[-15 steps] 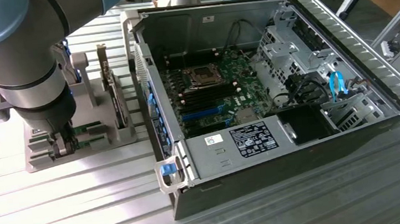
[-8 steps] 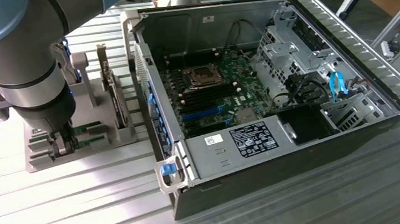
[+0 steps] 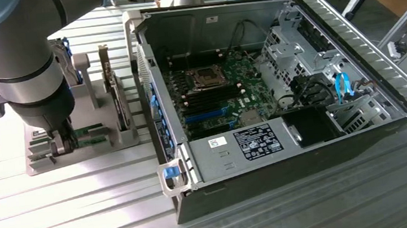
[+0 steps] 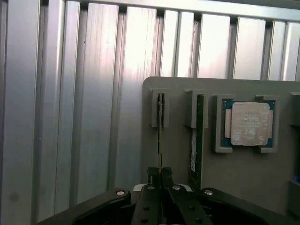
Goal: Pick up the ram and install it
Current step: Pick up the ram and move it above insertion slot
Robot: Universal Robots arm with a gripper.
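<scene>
On the grey holder (image 4: 243,180), pincer (image 4: 160,171) clamps one ram (image 4: 160,117) of two

Gripper (image 4: 160,172) low over grey plastic holder block (image 4: 178,154). Jaws closed, apparently pinching the thin green memory stick (image 4: 160,122) in its slot; it is edge-on, so hard to be sure. No free gap there.

Just beside the tool: second green stick (image 4: 199,136) in the neighbouring slot, narrow clearance only. Past that stick, square silver processor chip (image 4: 248,123) lies low in its pocket.

Tool's opposite side: bare ribbed aluminium table (image 4: 93,117), open room.

Exterior view: upright circuit card (image 3: 117,100) stands near the arm. Open grey metal computer case (image 3: 202,29) well beyond it.
</scene>
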